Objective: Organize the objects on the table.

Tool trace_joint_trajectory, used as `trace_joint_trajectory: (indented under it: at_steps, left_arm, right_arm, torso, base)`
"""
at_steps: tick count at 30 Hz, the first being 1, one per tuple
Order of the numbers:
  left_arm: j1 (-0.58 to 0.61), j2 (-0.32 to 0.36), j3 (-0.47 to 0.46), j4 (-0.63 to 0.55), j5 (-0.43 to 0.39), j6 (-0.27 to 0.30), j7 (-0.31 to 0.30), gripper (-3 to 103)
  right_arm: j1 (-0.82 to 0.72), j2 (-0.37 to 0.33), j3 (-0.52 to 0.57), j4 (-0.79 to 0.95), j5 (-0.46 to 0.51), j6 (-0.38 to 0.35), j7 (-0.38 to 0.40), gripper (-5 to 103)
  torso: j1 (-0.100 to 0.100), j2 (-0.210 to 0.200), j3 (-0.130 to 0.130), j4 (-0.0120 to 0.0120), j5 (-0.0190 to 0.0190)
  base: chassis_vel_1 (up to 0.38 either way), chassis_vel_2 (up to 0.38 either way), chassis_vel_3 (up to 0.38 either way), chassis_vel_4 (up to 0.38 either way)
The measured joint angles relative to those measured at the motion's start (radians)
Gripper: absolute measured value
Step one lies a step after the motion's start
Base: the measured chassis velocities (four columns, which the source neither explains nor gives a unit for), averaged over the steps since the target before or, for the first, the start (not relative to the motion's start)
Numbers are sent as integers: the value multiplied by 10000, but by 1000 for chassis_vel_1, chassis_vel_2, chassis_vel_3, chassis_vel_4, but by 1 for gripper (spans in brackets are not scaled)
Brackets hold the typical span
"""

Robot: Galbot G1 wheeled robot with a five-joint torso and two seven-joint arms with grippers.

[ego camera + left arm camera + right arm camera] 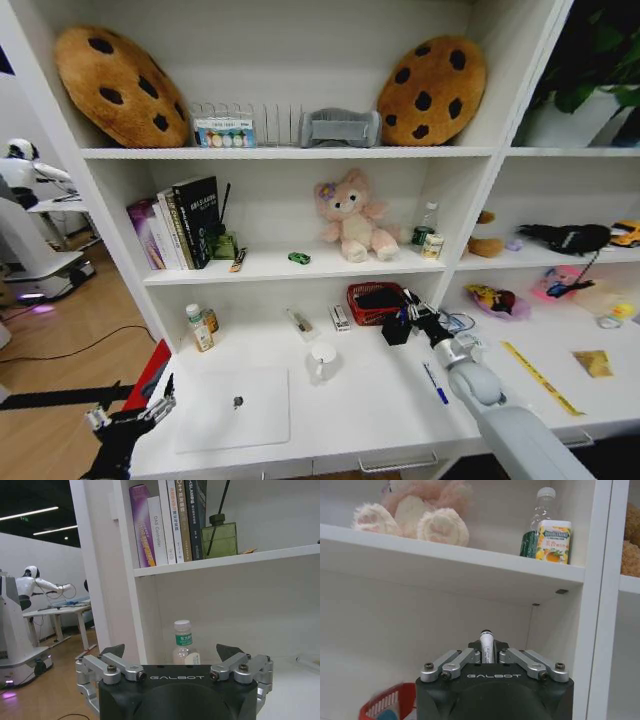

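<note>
Fingers of the right gripper (487, 652) are clamping a pen (486, 642) above the red basket (372, 300). Light and slippery, it probably wants a mid-barrel hold. Beside the laptop (235, 407), the left gripper (172, 660) is idling open, empty.

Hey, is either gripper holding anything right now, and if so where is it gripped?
The right gripper pinches a pen partway along its barrel, tip sticking out. The left gripper is open and empty.
</note>
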Motion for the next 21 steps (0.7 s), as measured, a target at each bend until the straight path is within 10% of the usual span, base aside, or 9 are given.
trace_joint_trajectory:
  at_steps: [21]
  left_arm:
    - [0, 0, 0, -1, 0, 0, 1, 100]
  right_arm:
    - [2076, 1022, -1319, -3435, -1174, 2795, 149, 12]
  torso:
    - [0, 1, -1, 2, -2]
  base:
    - [0, 0, 0, 0]
